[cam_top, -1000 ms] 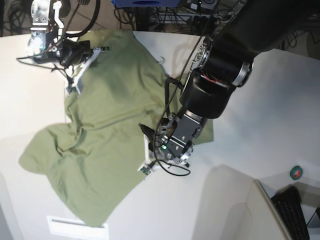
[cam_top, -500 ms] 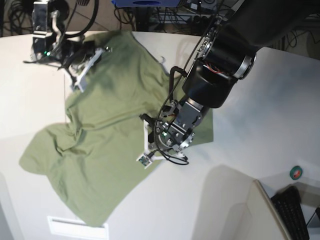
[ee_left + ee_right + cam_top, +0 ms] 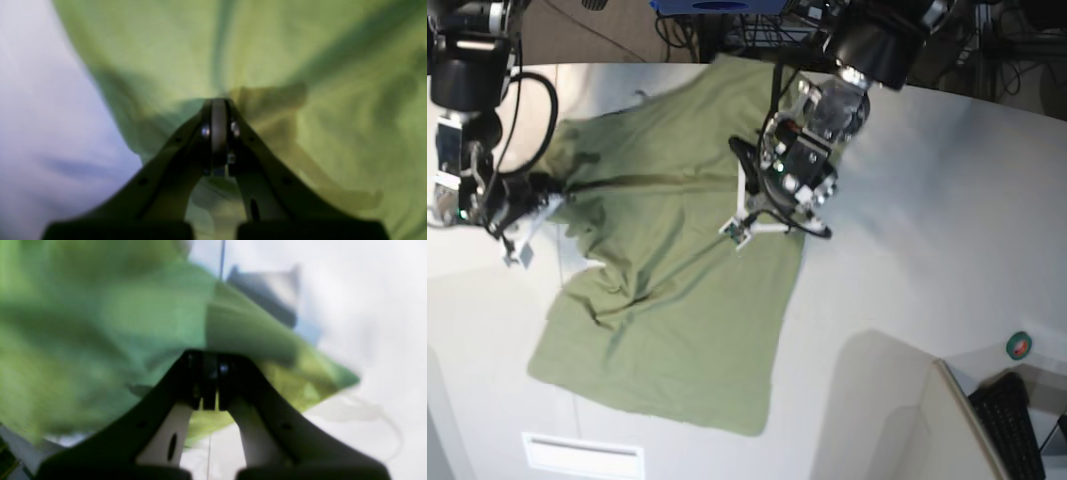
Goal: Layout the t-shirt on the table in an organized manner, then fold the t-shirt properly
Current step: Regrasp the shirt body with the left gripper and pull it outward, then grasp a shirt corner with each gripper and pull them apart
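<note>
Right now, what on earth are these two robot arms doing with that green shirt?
They are spreading a t-shirt out on the table before folding it. The left end effector is shut on the cloth at one edge, and the right end effector is shut on the opposite edge. The shirt lies mostly open between them, stretched but wrinkled. No fold has been made yet.

1 t-shirt (image 3: 677, 300), 1 table (image 3: 927, 250), 2 tools: left (image 3: 739, 228), right (image 3: 522, 243); 1 label (image 3: 582, 455), 1 keyboard (image 3: 1017, 425).
</note>
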